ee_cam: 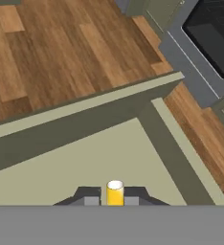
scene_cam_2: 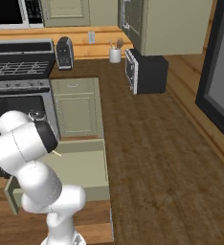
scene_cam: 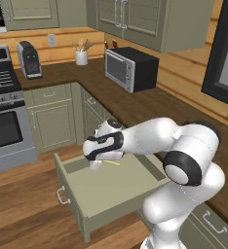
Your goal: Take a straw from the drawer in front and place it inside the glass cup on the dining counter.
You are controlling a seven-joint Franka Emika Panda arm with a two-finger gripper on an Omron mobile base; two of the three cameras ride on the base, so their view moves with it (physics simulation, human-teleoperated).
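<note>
A: Where is the straw (ee_cam: 115, 192)?
B: In the hand view its yellow end stands between the two dark fingertips (ee_cam: 87, 197), seen end-on. In the left base view a thin pale-yellow length of it pokes out sideways from the tool (scene_cam: 97, 164), over the inside of the drawer (scene_cam: 117, 187).

A: So the tool is pinching the straw?
B: Yes, pressed together on it, a finger on either side.

A: And the drawer?
B: Pulled out wide over the wooden floor (scene_cam: 23, 214), sage-green, with a silver bar handle (scene_cam: 62, 195) on its front. The tool hangs over its front part, near the front panel.

A: What lies around it?
B: A dark wood surface (scene_cam: 150, 109) runs above the drawer, carrying a black microwave (scene_cam: 130, 68), a white crock with wooden tools (scene_cam: 81, 54) and a coffee machine (scene_cam: 29, 59). A stove (scene_cam: 4, 107) stands to the left.
</note>
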